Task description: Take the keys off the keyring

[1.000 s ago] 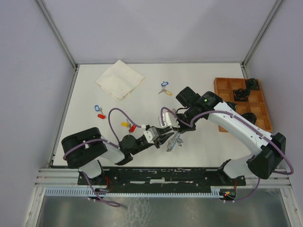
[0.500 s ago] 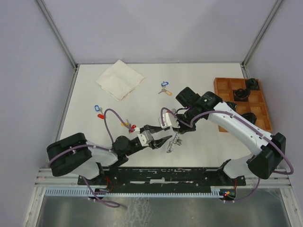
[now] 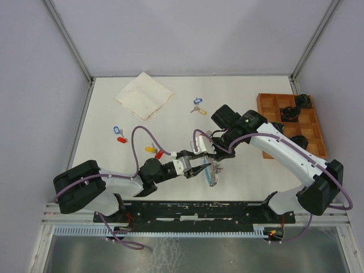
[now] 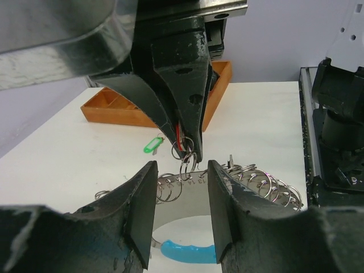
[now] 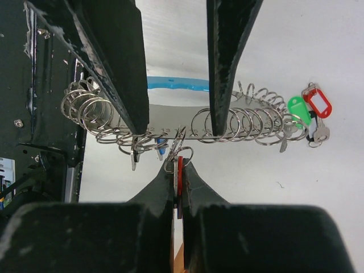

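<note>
The keyring is a curved metal band (image 4: 196, 185) with numbered holes, many small split rings and a light-blue band (image 4: 187, 251). It hangs from my right gripper in the top view (image 3: 214, 174). My right gripper (image 5: 177, 163) is shut on a red-tagged key (image 5: 180, 170) whose split ring still hangs from the band (image 5: 170, 128). It also shows in the left wrist view (image 4: 183, 149). My left gripper (image 4: 181, 173) is open and empty, its jaws level with the band just below the right fingertips. Green (image 5: 297, 108) and red (image 5: 317, 102) tagged keys lie on the table beyond the band's end.
Loose tagged keys lie on the table: blue and yellow (image 3: 197, 106), blue and red (image 3: 119, 135), yellow and red (image 3: 154, 152). A folded cloth (image 3: 144, 95) lies at the back left. A wooden compartment tray (image 3: 266, 102) with dark parts stands on the right.
My left gripper drew back to the left half a second ago and has now returned to the keyring with open jaws. The keyring has shifted slightly right. The right gripper has held its place.
</note>
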Tool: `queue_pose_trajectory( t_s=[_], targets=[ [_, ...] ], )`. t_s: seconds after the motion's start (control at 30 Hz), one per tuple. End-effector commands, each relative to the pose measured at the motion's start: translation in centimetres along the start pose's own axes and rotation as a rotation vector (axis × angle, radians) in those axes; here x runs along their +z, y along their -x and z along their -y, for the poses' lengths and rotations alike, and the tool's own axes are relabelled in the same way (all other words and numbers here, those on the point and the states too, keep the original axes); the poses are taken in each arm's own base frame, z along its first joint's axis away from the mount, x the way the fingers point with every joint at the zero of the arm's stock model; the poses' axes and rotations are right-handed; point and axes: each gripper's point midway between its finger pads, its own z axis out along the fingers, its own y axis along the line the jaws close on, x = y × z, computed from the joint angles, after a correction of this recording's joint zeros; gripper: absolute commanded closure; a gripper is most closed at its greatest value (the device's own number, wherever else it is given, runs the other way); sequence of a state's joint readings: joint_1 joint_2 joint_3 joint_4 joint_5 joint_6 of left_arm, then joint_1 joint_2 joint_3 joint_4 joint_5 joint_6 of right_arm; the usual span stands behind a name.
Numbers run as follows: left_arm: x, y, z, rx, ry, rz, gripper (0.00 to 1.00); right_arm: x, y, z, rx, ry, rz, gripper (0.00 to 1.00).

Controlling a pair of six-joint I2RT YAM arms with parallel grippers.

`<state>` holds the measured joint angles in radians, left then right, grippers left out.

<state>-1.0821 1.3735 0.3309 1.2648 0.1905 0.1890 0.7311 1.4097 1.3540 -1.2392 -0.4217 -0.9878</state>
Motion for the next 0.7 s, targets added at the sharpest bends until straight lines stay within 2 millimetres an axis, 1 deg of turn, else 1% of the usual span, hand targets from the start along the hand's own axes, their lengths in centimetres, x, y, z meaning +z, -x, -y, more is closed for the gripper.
queue_pose_trajectory(
  t_s=[0.0,0.03,0.1,0.23,0.5,0.6,0.67],
  targets=[
    [1.4,1.6,-0.2,0.015,-0.021,0.057,0.54,-1.4,1.8,0.3,-0.026,-0.038,0.065,0.99],
    [1.5,1.6,-0.2,0.012,-0.022,0.058,0.54,-1.4,1.8,0.3,-0.027,-0.038,0.066,0.99],
    [1.7,1.5,-0.1,0.006,-0.022,0.059,0.58,-1.4,1.8,0.3,-0.027,-0.038,0.066,0.99],
    [1.8,1.1,-0.3,0.001,-0.011,0.050,0.63,-1.4,1.8,0.3,-0.029,-0.037,0.067,0.99],
    [1.9,0.8,-0.4,-0.007,-0.004,0.039,0.70,-1.4,1.8,0.2,-0.030,-0.037,0.066,0.99],
    [1.9,0.6,-0.4,-0.010,-0.007,0.036,0.77,-1.4,1.8,0.3,-0.030,-0.039,0.066,0.99],
    [1.9,0.5,-0.3,-0.013,-0.008,0.032,0.79,-1.5,1.8,0.3,-0.030,-0.040,0.067,0.99]
  ],
)
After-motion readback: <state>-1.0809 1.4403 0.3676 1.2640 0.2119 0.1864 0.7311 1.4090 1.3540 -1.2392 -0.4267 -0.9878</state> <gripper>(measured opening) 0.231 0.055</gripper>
